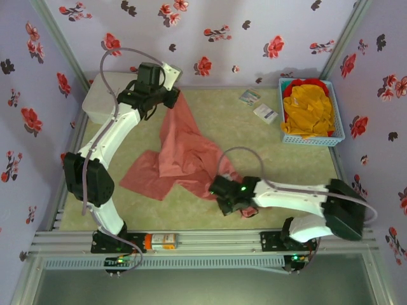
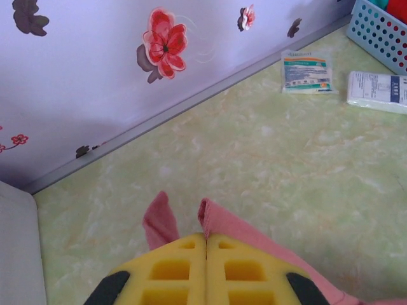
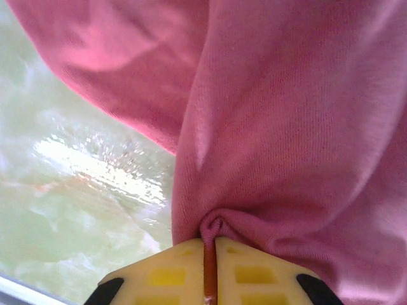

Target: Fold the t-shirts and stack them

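A salmon-pink t-shirt [image 1: 181, 155] lies crumpled across the middle of the green table, stretched between both arms. My left gripper [image 1: 170, 96] holds its far corner near the back wall; in the left wrist view the yellow jaws are pressed together on a fold of pink t-shirt [image 2: 219, 219]. My right gripper [image 1: 224, 202] is at the shirt's near edge, shut on a pinch of the pink t-shirt [image 3: 286, 127], which bunches between the yellow pads. Mustard-yellow and red t-shirts [image 1: 308, 111] are piled in a blue basket [image 1: 311, 140] at the back right.
A white rounded box [image 1: 98, 105] sits at the back left beside the left arm. Two small white packets [image 1: 257, 105] lie near the basket, and the packets [image 2: 305, 71] also lie ahead in the left wrist view. Flowered walls enclose the table on three sides.
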